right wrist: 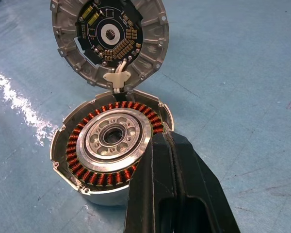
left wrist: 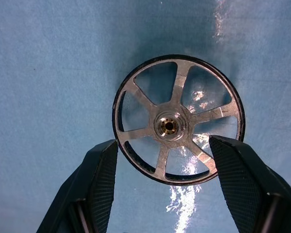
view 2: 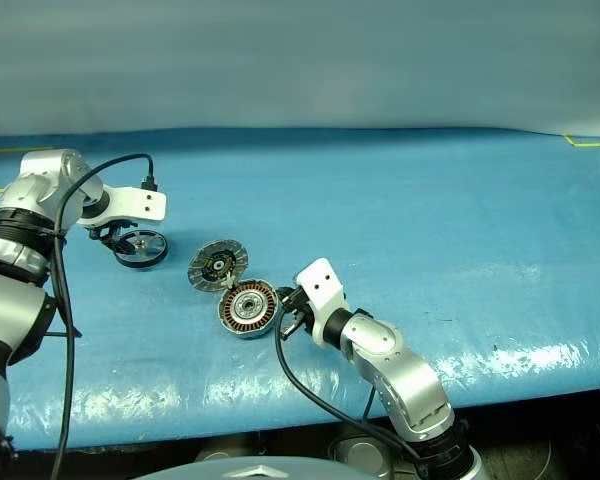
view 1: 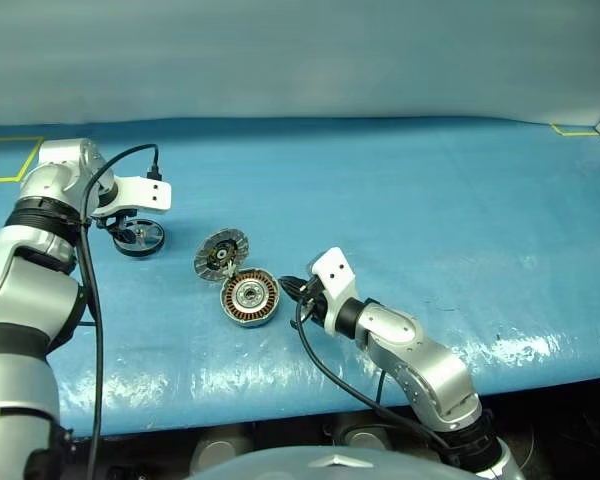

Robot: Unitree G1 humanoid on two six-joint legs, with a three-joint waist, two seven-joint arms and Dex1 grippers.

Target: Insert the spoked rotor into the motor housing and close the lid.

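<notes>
Left gripper (left wrist: 162,189): fingers (left wrist: 101,187) spread, one pad on each side of the spoked rotor (left wrist: 177,119), straddling its near rim. Pads sit just beside the dark rim; contact can't be confirmed, gaps look thin on both sides. Rotor lies flat on the blue table cover (view 1: 400,190), hub up, spokes and shiny centre plainly visible through the open jaws. Gripper points steeply down over it.

Right gripper (right wrist: 170,160): fingers pressed together, nothing between them. Tips rest at the rim of the motor housing (right wrist: 109,145), on the side away from the hinge; looks like touching the edge, holding nothing.

Housing sits upright on the cover, copper windings ring and silver centre bearing exposed. Lid (right wrist: 110,39) is swung open, tilted up and back from the housing, joined at the far edge by a small white hinge piece; inner face with dark circuit board faces the right wrist camera.

Layout from the head view: rotor at the robot's left, well apart from the housing; housing and lid near table centre, right gripper just beside the housing.
</notes>
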